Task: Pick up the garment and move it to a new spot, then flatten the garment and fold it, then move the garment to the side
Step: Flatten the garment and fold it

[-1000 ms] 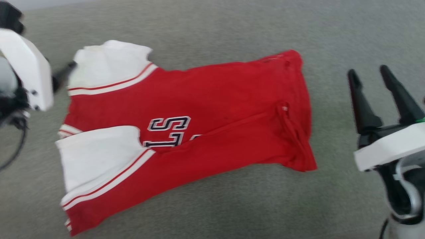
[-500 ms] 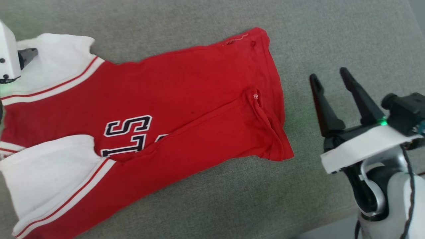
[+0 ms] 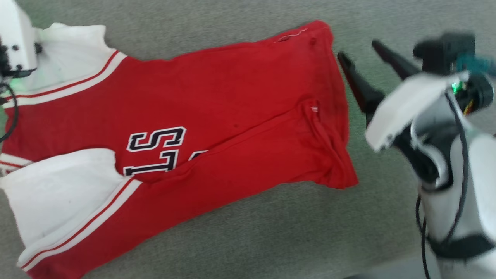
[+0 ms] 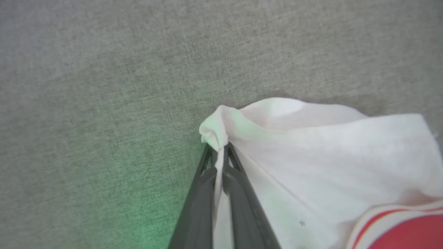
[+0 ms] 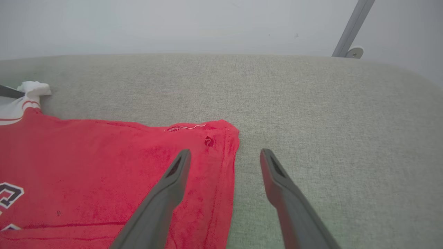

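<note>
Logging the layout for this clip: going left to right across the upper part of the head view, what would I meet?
Left arm's white wrist casing → bright red thin-fabric shirt, white sleeve panel first, red hem last → right gripper, dark jaws open.

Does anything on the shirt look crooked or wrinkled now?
Yes. The garment is not flat: a long fold crosses its front and hides part of the lettering, and the hem bunches where the fold ends.
</note>
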Available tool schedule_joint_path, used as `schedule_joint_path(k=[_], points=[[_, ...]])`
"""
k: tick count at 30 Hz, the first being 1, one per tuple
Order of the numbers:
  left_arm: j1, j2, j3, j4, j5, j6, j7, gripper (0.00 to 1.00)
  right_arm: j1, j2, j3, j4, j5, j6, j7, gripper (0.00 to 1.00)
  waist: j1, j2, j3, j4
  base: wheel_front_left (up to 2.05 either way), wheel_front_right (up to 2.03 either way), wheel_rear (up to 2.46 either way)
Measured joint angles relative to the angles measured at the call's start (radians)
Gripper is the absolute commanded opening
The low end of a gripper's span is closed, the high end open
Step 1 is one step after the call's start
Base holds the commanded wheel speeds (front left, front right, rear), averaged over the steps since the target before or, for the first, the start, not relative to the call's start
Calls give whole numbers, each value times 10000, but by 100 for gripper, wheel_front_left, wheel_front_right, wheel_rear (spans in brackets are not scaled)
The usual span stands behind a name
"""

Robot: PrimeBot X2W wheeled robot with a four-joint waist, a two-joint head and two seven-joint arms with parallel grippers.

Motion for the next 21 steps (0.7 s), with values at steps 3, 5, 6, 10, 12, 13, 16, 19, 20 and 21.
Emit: schedule_joint_path(k=[3,5,6,10,12,13,16,19,20,21], points=[[-247,-313,-82,144,207,-121,-130,0,-1019,-261,194,1045,157,-2,667,100,1,0,81,225,0,0,0],[-394,-543,-94,270,226,-159,-190,0,-1623,-456,376,1783,222,0,1135,100,0,-1,130,395,0,0,0],[-455,-646,-123,311,267,-215,-219,0,-1901,-550,472,2119,297,0,1304,100,0,0,153,479,0,0,0],[-657,-1035,-176,560,347,-337,-393,0,-2918,-746,909,3538,522,-2,2105,100,1,0,224,787,0,0,0],[-688,-1110,-171,633,347,-376,-418,0,-3102,-742,1064,3870,637,-2,2272,100,0,-1,235,848,0,0,0],[-715,-1177,-173,700,345,-414,-479,0,-3268,-708,1170,4171,809,-2,2493,100,0,-1,241,897,0,0,0],[-788,-1415,-192,938,349,-499,-617,0,-3804,-790,1588,4884,1141,-2,3137,56,0,0,231,1018,0,0,0],[-794,-1632,-157,1174,349,-500,-899,0,-4135,-1028,1937,5292,1260,-2,3290,0,0,0,175,1139,0,0,0],[-794,-1687,-169,1212,366,-543,-1007,0,-4186,-1074,1996,5381,1308,0,3258,0,0,-1,146,1185,0,0,0],[-794,-1739,-159,1250,364,-614,-1101,0,-4213,-1143,2117,5413,1369,0,3162,0,1,-1,105,1229,0,0,0]])
